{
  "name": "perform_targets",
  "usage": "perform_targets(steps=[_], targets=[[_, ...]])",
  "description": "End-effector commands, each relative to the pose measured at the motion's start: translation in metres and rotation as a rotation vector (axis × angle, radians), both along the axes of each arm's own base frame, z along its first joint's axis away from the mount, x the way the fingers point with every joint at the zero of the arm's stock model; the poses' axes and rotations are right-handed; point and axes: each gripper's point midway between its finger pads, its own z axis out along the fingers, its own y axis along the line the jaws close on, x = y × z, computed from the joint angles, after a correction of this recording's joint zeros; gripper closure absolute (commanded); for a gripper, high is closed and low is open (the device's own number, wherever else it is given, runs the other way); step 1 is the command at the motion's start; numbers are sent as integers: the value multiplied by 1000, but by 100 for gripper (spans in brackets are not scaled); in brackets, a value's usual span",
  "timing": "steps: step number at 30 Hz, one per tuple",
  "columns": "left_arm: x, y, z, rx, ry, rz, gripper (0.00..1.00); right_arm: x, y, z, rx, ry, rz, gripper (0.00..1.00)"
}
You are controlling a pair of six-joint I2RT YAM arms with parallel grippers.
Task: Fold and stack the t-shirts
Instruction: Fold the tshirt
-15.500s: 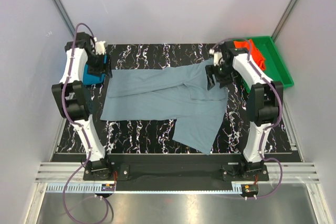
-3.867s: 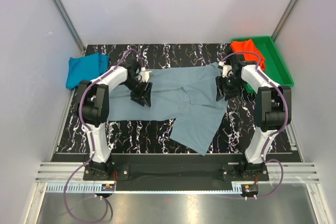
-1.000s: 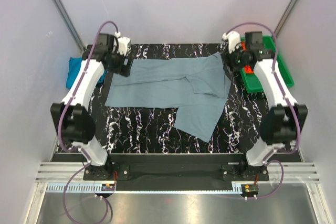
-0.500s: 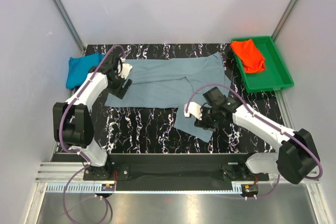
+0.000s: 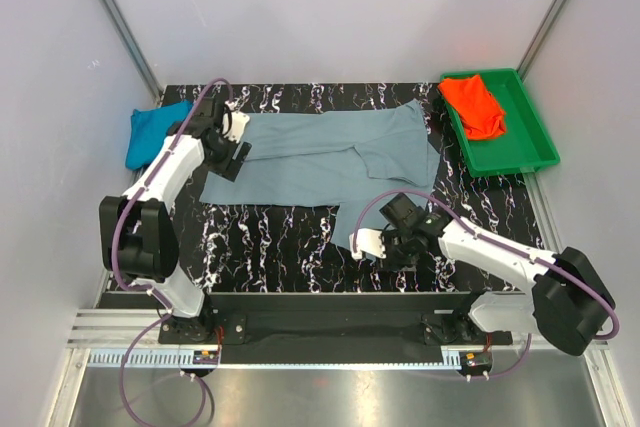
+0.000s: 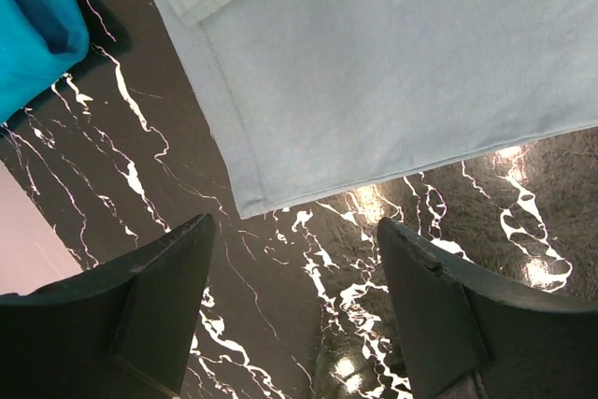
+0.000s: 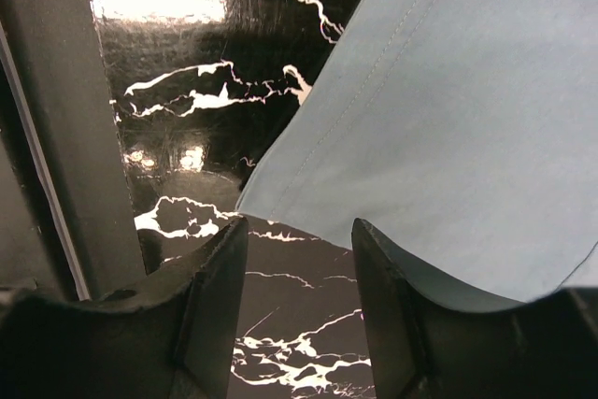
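With our left claw (image 6: 293, 227) and right claw (image 7: 299, 223) both apart and empty, a corner of the flat grey shirt (image 5: 320, 159) just ahead of each, we risk closing short, nipping bare worktop (image 5: 270, 237) or only a hem that slips free.

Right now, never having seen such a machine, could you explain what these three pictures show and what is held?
This is a robot: two arms bolted at the near edge of a black marbled table. One picture looks down from above; the other two come from a camera on each wrist, its dark fingers showing. On it a grey-blue t-shirt lies spread. A teal t-shirt sits far left; an orange-red t-shirt lies in a green tray, far right. The left gripper and the right gripper stand open, each over a corner of that shirt; nothing is held.
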Motion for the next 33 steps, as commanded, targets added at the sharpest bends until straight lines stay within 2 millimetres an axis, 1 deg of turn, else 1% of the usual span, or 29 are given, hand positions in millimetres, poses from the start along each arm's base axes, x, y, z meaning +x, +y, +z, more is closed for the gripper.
perform_targets(steps=[1, 3, 8, 12, 14, 18, 26, 28, 29, 33], targets=[[13, 1, 20, -13, -68, 21, 23, 6, 11, 7, 30, -37, 17, 44], [11, 1, 19, -17, -63, 22, 23, 3, 11, 8, 32, -29, 15, 44], [7, 2, 18, -34, -47, 40, 24, -5, 9, 3, 28, 4, 19, 44], [5, 2, 24, -48, -53, 51, 24, -12, 13, -2, 18, 20, 47, 44], [4, 3, 26, -50, -56, 56, 24, -12, 14, -3, 17, 25, 54, 44], [2, 4, 31, -52, -67, 63, 24, -13, 16, -12, -3, 48, 57, 44], [-1, 11, 32, -65, -72, 92, 24, -11, 13, -21, -30, 51, 50, 44], [-1, 11, 30, -62, -68, 93, 23, -11, 13, -23, -31, 49, 53, 47], [-1, 12, 30, -63, -67, 96, 23, -10, 14, -24, -31, 50, 50, 50], [-4, 14, 23, -64, -50, 105, 23, -3, 15, -28, -30, 16, 34, 67]])
